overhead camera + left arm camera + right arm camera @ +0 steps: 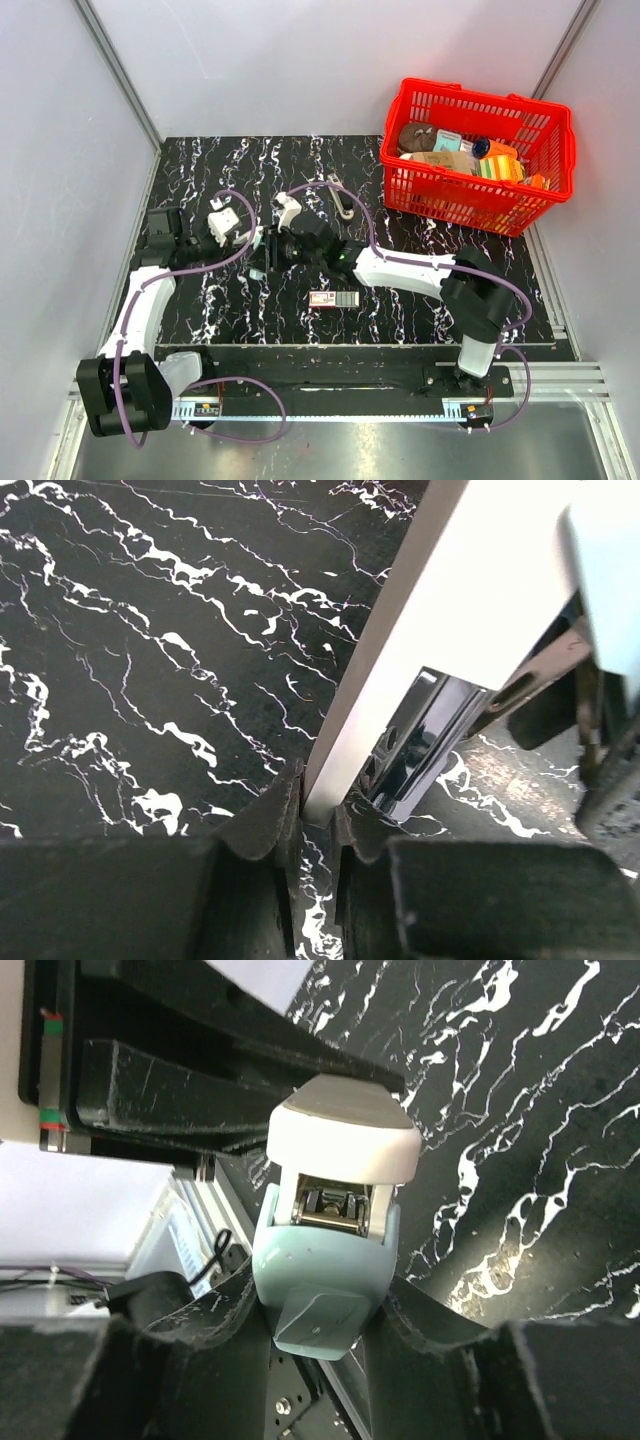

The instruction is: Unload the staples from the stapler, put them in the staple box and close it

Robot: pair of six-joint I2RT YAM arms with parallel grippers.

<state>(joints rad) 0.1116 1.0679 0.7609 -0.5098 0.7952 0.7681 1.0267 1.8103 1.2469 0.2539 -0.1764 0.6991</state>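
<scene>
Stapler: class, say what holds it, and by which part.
Both tools hold the stapler: the left tool pinches the end of its white arm, the right tool clamps its pale-blue end.

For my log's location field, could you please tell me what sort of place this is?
Probably a robot lab test cell: walls in an aluminium frame, the left arm and right arm bolted to a rail at the edge of the marble-patterned table, and a red basket of items.

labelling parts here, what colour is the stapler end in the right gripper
Pale blue-green; the right wrist view shows the stapler best.
</scene>
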